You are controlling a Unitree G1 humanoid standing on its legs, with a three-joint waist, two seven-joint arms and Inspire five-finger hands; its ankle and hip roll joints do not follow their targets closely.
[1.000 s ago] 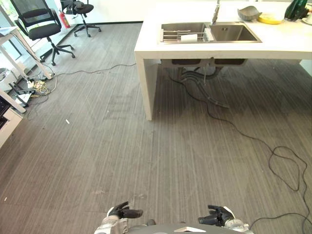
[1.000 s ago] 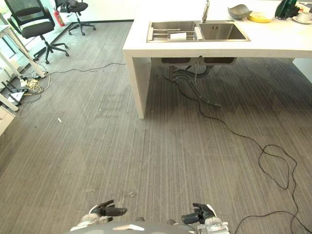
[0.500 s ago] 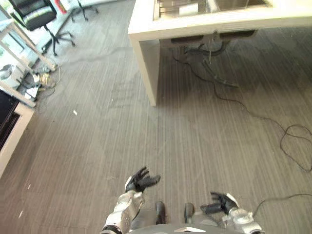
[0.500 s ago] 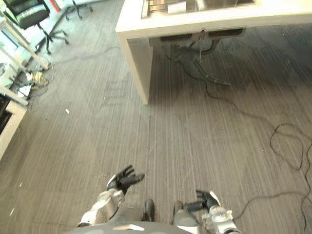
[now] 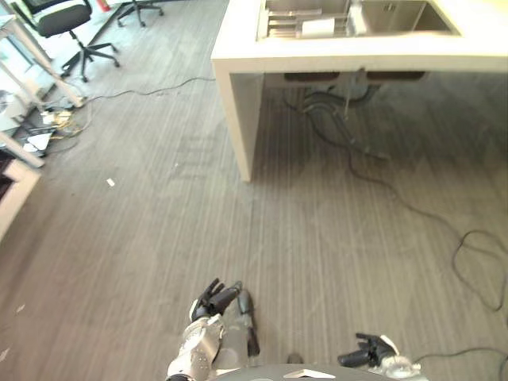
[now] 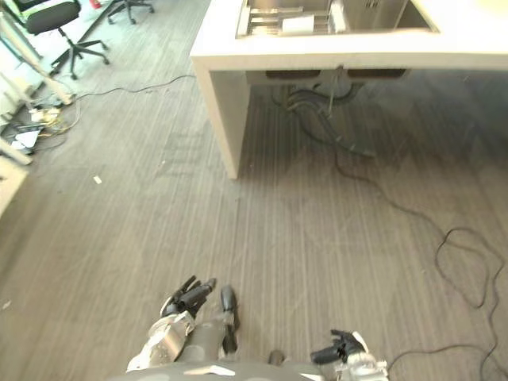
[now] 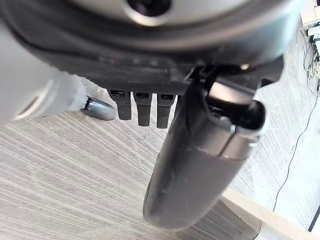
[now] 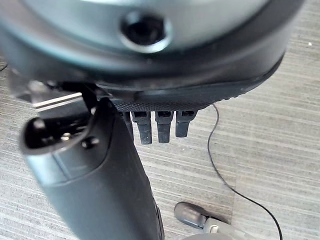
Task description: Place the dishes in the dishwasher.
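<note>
— So how far along was the dish job at that moment?

— Barely begun, by my reading. A wide stretch of grey striped floor point(image 5: 159, 238) lay between the robot and the white counter point(image 5: 238, 55), which stood well apart from it at the far side. No dishwasher could be seen anywhere, and nothing was being carried.

— And the dishes?

— Something white point(image 5: 319, 26) sat in the left basin of the double sink point(image 5: 357, 17) set into the counter's near edge, in a metal rack point(image 5: 286, 24). Whether that white thing was a dish I could not tell. The counter's far part was cut off at the top, so anything standing there was hidden.

— What about the hands?

— The left hand point(image 5: 216, 298) hung low over the floor with its fingers straight and spread, holding nothing. The right hand point(image 5: 370, 350) sat low on the other side; its wrist view showed the fingers point(image 8: 161, 126) loosely extended with only floor beyond them, so it was relaxed and empty too.

— Anything else around?

— An office chair point(image 5: 63, 24) stood at the far left corner of the floor, near a tangle of plugs point(image 5: 44, 131) and a thin cable running towards the counter's leg. Pipes and hoses point(image 5: 333, 111) hung beneath the sink. All of the work, I judged, remained: reach the counter, pick up the dishes, find the dishwasher.
</note>
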